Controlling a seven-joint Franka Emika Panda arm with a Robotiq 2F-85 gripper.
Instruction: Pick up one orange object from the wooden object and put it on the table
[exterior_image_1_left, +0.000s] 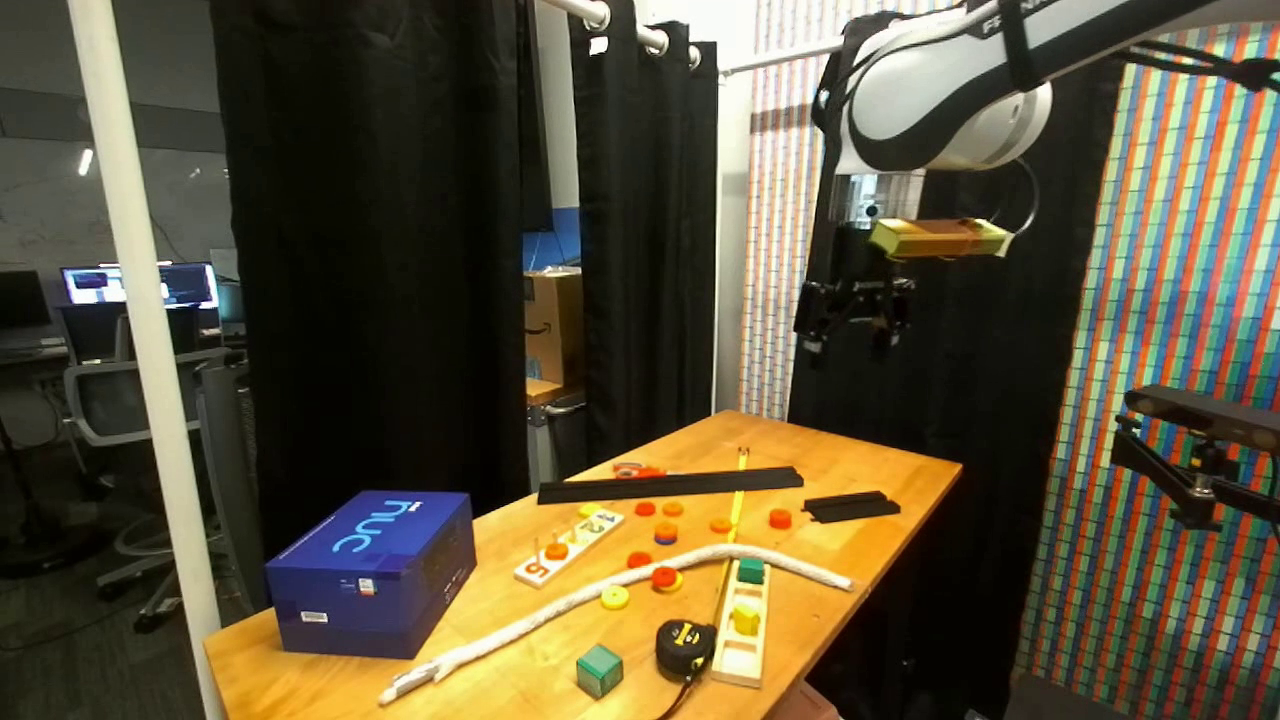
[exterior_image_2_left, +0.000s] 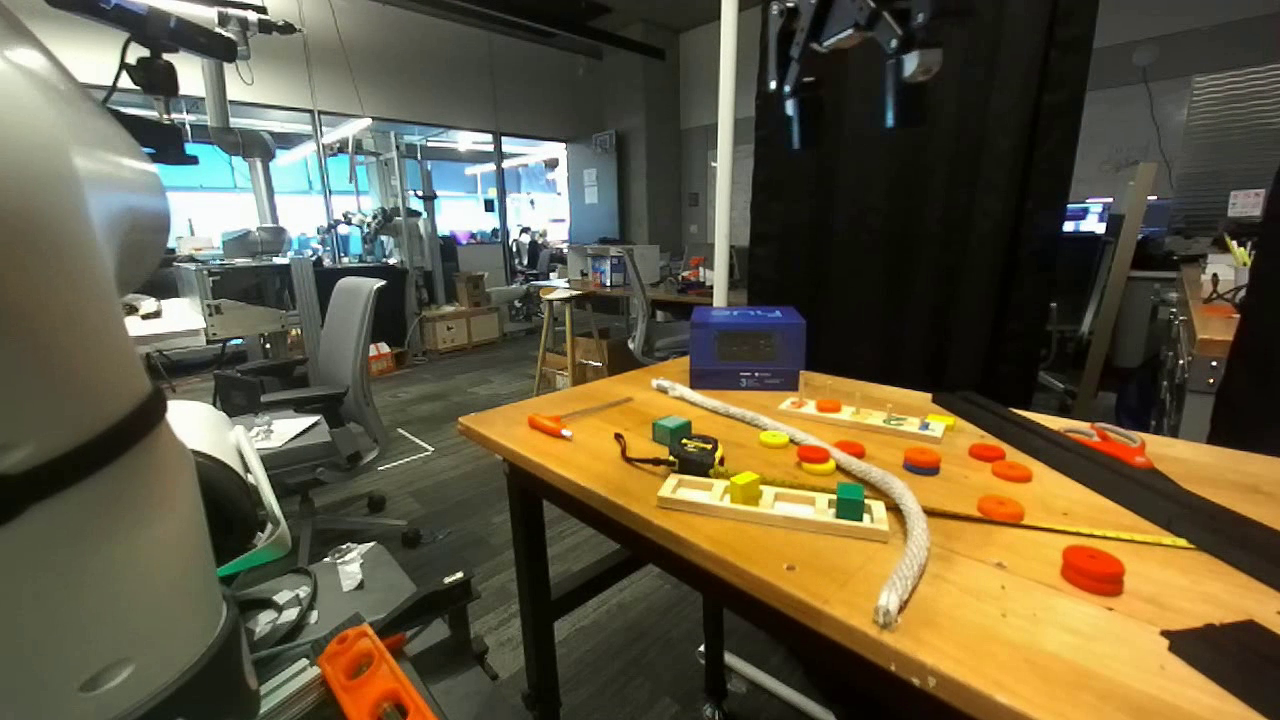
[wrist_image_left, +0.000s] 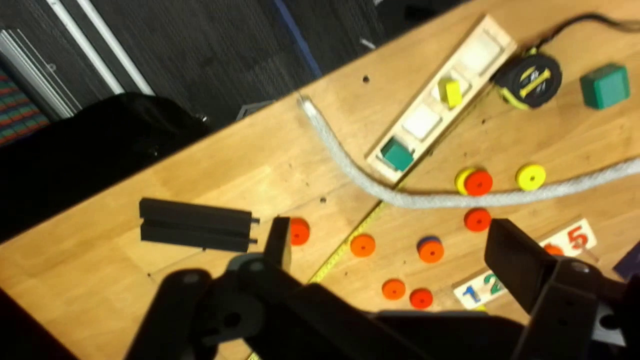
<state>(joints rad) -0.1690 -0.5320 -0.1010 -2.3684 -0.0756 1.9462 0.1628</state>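
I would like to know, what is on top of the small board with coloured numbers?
On the numbered board sits one orange ring, next to the red 5. The surface directly under this ring is covered, so whether another number is there cannot be seen.

In an exterior view the camera stands above the bench (exterior_image_1_left: 840, 460) and looks obliquely down its length, the blue box (exterior_image_1_left: 370, 575) close on the left. In an exterior view the camera sits close beside the arm (exterior_image_2_left: 90, 350) at a shallower tilt, facing across the bench toward that box, which lies farther off. The wrist view looks steeply down from above, parted jaws along the bottom edge. All three share the white rope (wrist_image_left: 430, 201) and tape measure (wrist_image_left: 532, 80).
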